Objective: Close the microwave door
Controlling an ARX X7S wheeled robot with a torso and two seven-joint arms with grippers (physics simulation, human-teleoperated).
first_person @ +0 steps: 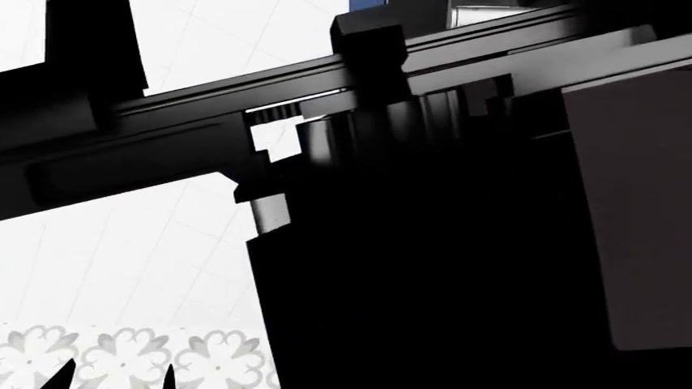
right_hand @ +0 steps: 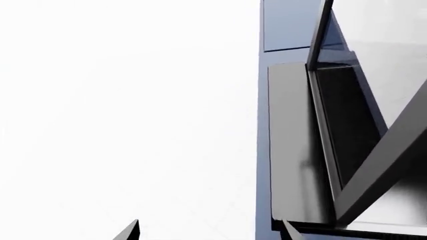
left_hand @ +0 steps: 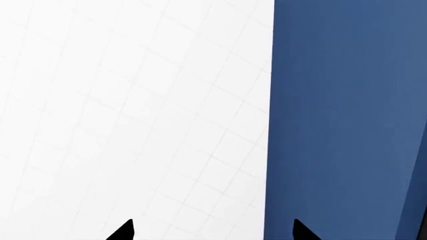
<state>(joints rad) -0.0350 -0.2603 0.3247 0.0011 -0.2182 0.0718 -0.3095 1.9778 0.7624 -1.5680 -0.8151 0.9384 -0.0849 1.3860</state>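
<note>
On my right wrist camera the microwave sits against a blue cabinet face, with its door swung out at an angle from the dark front panel, so it stands open. The right gripper shows only two black fingertips at the frame edge, set wide apart with nothing between them, one over the white surface and the other just in front of the microwave's front edge.

My left wrist camera gives me a white tiled wall meeting a blue panel. The left gripper has its tips spread as well, empty.

The head camera is mostly blocked by dark arm hardware close to the lens; I cannot make out the microwave there. Two black points show over a patterned floor tile strip at the lower left corner.
</note>
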